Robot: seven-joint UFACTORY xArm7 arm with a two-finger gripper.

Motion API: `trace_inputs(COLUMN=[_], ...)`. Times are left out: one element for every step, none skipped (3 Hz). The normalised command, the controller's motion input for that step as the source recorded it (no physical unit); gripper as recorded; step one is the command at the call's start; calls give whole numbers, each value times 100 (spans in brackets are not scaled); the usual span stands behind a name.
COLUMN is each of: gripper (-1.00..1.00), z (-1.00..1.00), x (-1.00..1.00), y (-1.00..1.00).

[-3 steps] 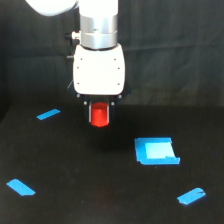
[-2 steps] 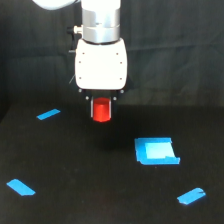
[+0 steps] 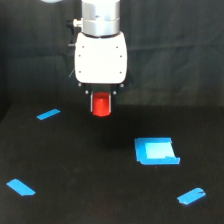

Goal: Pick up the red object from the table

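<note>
The red object (image 3: 101, 104), a small bright red-orange block, hangs between the dark fingers of my gripper (image 3: 101, 106), which is shut on it below the white gripper body. It is held above the black table (image 3: 80, 170), apart from the surface, in the upper middle of the exterior view. The object's top part is in view below the gripper body.
A blue square patch (image 3: 156, 151) lies on the table at the exterior view's right. Blue tape strips lie at the left (image 3: 48, 114), lower left (image 3: 21, 187) and lower right (image 3: 191, 195).
The gripper has risen with the red object held in it, moving higher in the exterior view. The tape strips and blue patch stay where they were.
</note>
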Motion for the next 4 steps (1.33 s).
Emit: trace_inputs(gripper=[-100, -100, -100, -100], z=[13, 11, 10, 8], x=[-3, 4, 8, 2], y=[-3, -5, -11, 3])
